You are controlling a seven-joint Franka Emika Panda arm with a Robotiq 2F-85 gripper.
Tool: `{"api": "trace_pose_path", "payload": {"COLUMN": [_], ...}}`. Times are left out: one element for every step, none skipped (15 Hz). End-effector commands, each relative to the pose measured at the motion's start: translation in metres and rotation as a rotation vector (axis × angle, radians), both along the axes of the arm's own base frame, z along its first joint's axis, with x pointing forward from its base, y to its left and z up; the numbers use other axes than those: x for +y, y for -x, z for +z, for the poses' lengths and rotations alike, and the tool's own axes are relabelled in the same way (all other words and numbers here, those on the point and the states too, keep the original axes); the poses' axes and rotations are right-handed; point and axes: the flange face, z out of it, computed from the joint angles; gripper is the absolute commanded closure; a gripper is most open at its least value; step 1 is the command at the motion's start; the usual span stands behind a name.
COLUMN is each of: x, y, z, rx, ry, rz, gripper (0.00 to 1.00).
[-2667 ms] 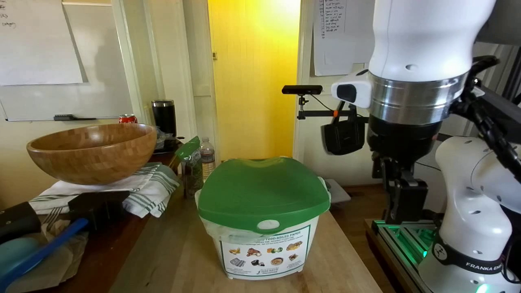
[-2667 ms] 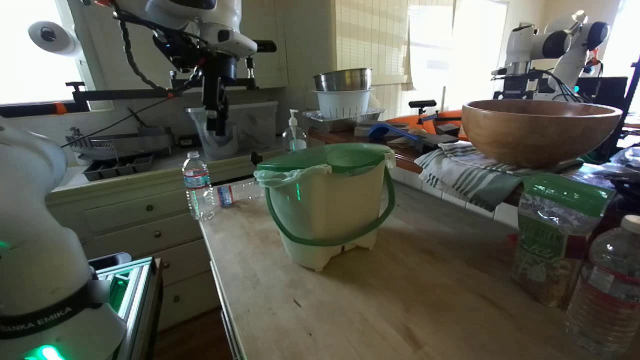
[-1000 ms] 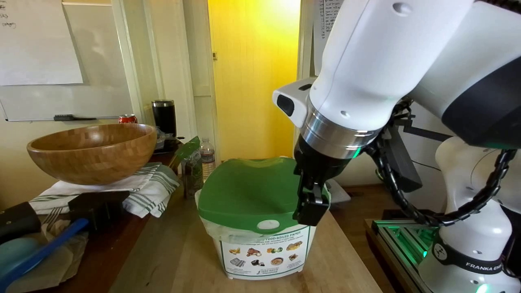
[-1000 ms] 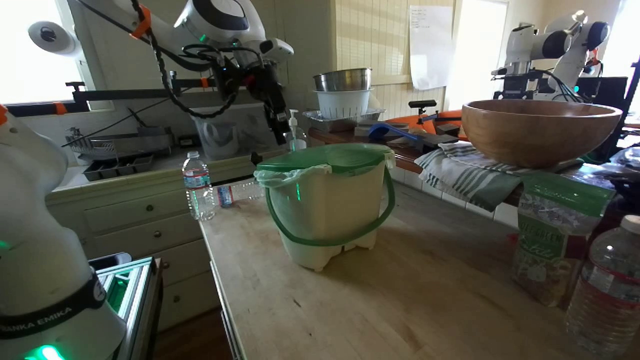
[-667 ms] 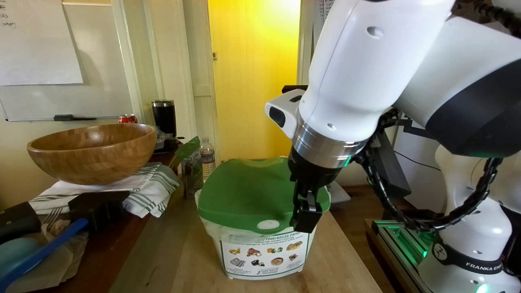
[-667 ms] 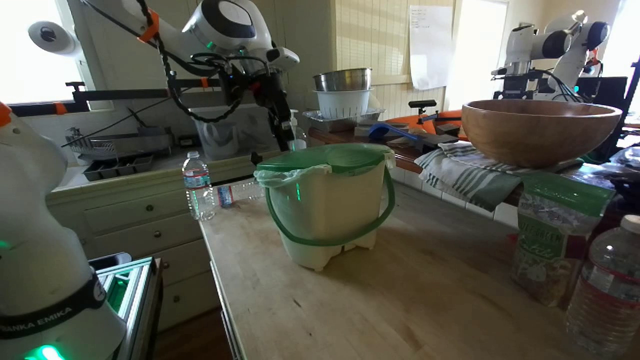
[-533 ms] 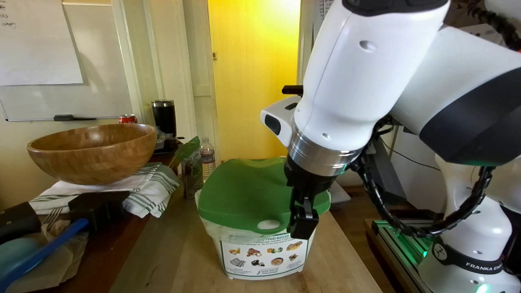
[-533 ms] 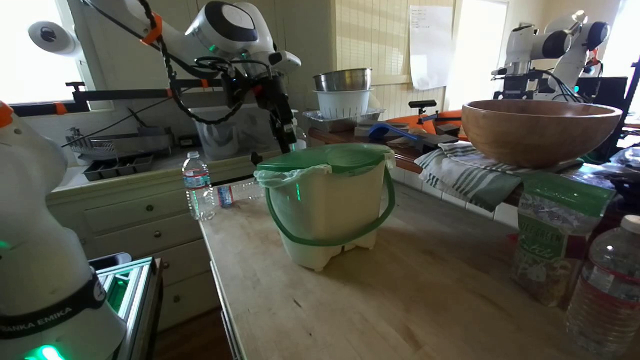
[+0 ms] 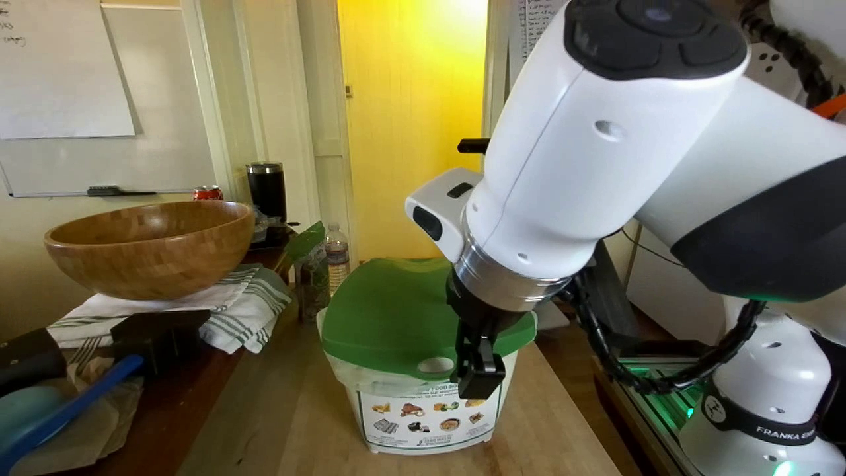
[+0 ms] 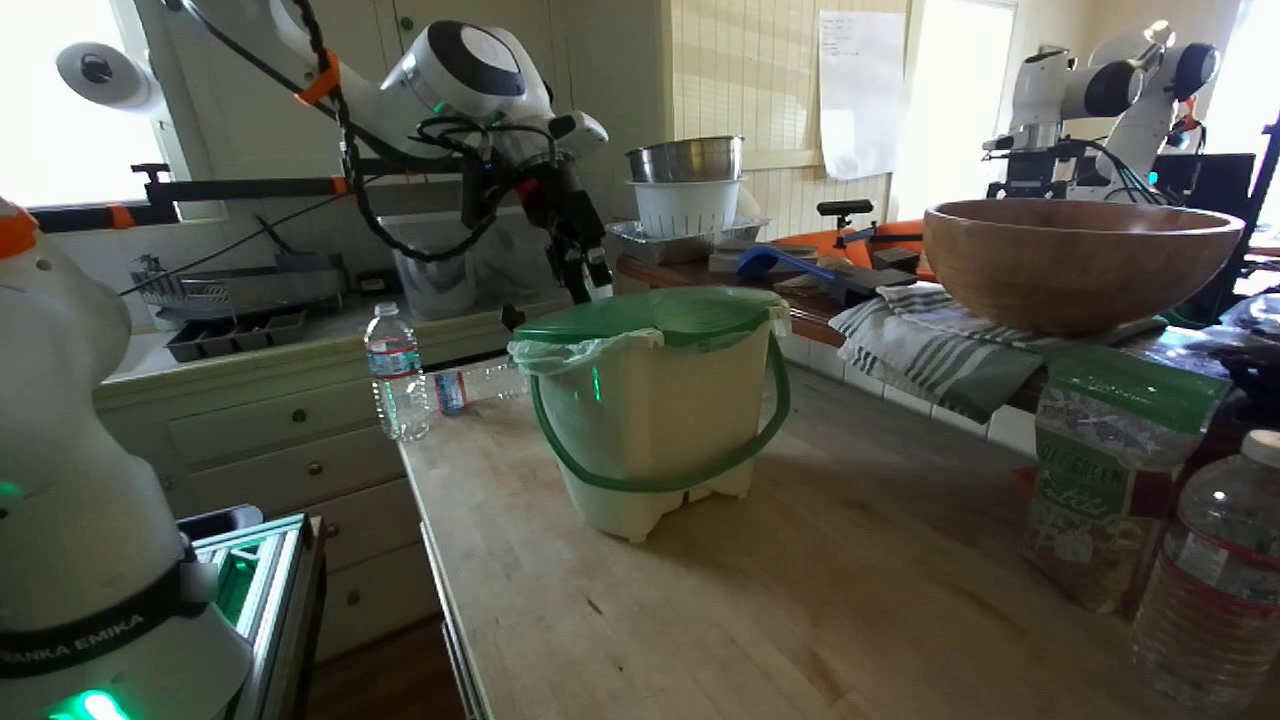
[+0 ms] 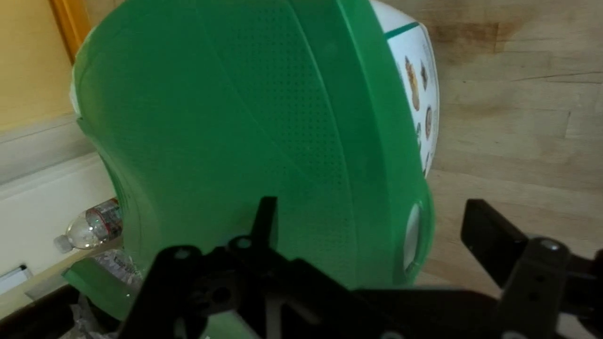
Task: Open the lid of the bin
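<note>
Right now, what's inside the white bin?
Only the pale green liner bag shows, its edge hanging over the white plastic bin; the closed green plastic lid hides any contents.

The arm (image 9: 555, 178) is smooth white, with a thin seam and small oval recesses. A dark pad (image 9: 618, 49) shows rounded segments, and a broad dark grey cap (image 9: 767, 244) covers a joint. A white knob (image 9: 443, 206) has two black insets, next to a silver ring (image 9: 502, 283). A black ribbed cable (image 9: 654, 385) and an orange strap (image 10: 320, 80) add contrast. Beyond the desk's (image 9: 284, 410) long edge, the white base (image 9: 733, 451) wears a black band (image 9: 767, 431) lettered "FRANKA", with a green light (image 10: 100, 705) below. The gripper (image 11: 372, 207) is black, with blocky fingers (image 11: 268, 221) and round metal screws (image 11: 550, 244).
</note>
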Motion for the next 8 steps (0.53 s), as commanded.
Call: {"api": "trace_pose_path", "payload": {"x": [0.003, 0.004, 0.005, 0.006, 0.006, 0.007, 0.006, 0.006], "y": [-0.008, -0.009, -0.01, -0.011, -0.012, -0.012, -0.013, -0.014], "z": [-0.003, -0.004, -0.006, -0.008, -0.011, -0.013, -0.016, -0.018], "rx": [0.006, 0.008, 0.013, 0.018, 0.032, 0.036, 0.046, 0.055], "ry": [0.047, 0.056, 0.065, 0.074, 0.087, 0.096, 0.113, 0.129], "rz": [0.046, 0.055, 0.064, 0.073, 0.084, 0.092, 0.098, 0.106], "gripper": [0.0, 0.0, 0.0, 0.0, 0.0, 0.0, 0.0, 0.0]}}
